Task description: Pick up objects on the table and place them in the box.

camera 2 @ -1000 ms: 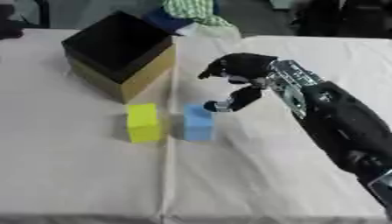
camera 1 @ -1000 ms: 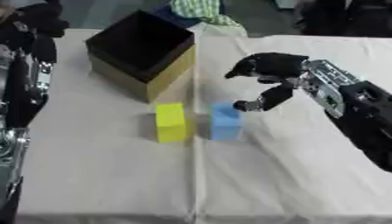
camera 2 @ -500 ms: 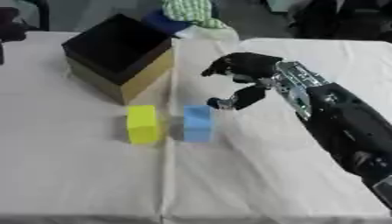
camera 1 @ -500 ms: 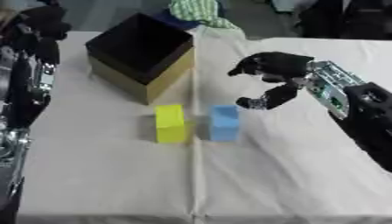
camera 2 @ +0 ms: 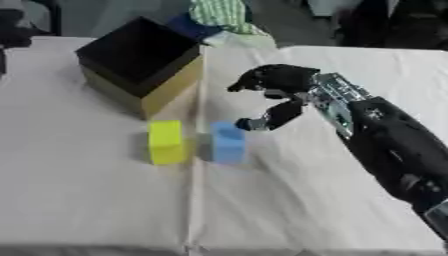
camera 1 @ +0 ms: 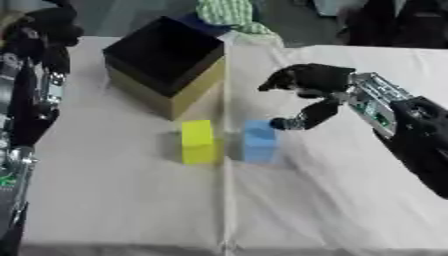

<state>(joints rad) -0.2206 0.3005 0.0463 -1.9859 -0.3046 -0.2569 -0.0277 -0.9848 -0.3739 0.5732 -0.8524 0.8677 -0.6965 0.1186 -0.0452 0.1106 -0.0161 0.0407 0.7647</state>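
Observation:
A blue block (camera 1: 259,141) and a yellow block (camera 1: 198,141) stand side by side on the white tablecloth, in front of an open box (camera 1: 166,64) with a black inside and tan walls. My right hand (camera 1: 308,85) hovers just right of and above the blue block, fingers curved and thumb pointing down near the block's upper right corner, holding nothing. My left arm runs along the left edge of the left eye view, with the left hand (camera 1: 45,30) raised near the top left corner; its fingers are not readable.
A green and white striped cloth (camera 1: 229,14) lies behind the box at the table's far edge. A seam in the tablecloth (camera 1: 226,200) runs between the two blocks toward the front edge.
My right hand has shifted slightly toward the blue block. The blocks and box have not moved.

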